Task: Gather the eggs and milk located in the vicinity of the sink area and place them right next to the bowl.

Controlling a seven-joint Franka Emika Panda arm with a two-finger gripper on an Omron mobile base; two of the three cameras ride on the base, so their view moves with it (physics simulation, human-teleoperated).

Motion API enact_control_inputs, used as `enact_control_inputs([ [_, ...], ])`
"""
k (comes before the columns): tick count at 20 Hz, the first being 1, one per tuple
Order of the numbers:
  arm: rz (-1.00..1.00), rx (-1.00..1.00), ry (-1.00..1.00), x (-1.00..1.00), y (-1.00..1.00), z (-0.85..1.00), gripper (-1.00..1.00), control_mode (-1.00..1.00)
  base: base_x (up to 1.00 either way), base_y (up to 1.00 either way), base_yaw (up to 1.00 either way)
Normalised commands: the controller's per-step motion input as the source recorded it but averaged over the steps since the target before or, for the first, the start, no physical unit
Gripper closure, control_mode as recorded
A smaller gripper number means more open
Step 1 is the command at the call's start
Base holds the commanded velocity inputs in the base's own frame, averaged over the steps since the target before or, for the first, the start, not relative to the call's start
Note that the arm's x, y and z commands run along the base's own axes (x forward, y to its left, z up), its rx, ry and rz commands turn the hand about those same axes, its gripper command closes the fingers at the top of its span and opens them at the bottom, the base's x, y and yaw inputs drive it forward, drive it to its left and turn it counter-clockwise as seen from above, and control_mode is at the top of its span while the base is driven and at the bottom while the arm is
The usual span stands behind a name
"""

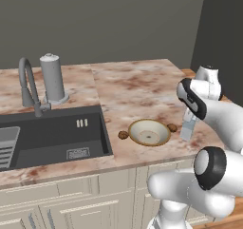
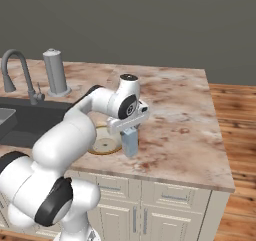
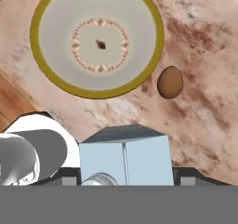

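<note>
Pink-brown marbled counter (image 1: 142,85) on cream cabinet fronts (image 1: 71,199), plain grey wall behind, wood plank floor (image 2: 235,135) off the counter's right end. Dark sink (image 1: 52,138) recessed at the left with the arched grey faucet (image 1: 27,85) at its back edge; a tall grey cylinder with white cap (image 1: 52,78) stands just behind the basin, beside the faucet. The back half of the counter and the stretch toward the right end are bare marble; the front edge runs close below the bowl (image 1: 149,131), and the right end drops to the floor in the right base view. Bowl sits near the front edge, right of the sink, upright, cream with gold rim. One egg (image 1: 123,135) lies just left of the bowl, almost touching the rim; a second egg (image 1: 172,127) lies just beside the rim on the right, seen in the hand view (image 3: 169,82) as a brown oval a small gap off the rim. Milk (image 1: 188,128) carton stands upright right of the bowl, near the second egg, apart from the bowl. Gripper (image 2: 131,135) comes down from above onto the carton; in the hand view the carton's pale blue top (image 3: 124,160) sits right between the finger tips, fingers (image 3: 186,176) partly spread and clamped against its two sides. Cannot tell whether the carton's base is on the marble or just off it.
</note>
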Motion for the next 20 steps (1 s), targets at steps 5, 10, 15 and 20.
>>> enact_control_inputs([
  [5,0.13,0.0,0.0,0.08,0.0,-0.3,1.0,-1.0,0.0,0.0,0.0],
  [10,0.19,0.0,0.0,0.34,0.0,-0.16,1.0,-1.0,0.0,0.0,0.0],
  [15,0.21,0.01,0.0,0.39,0.0,-0.18,1.0,-1.0,0.0,0.0,0.0],
  [20,0.19,0.0,0.0,0.24,0.0,-0.25,1.0,-1.0,0.0,0.0,0.0],
])
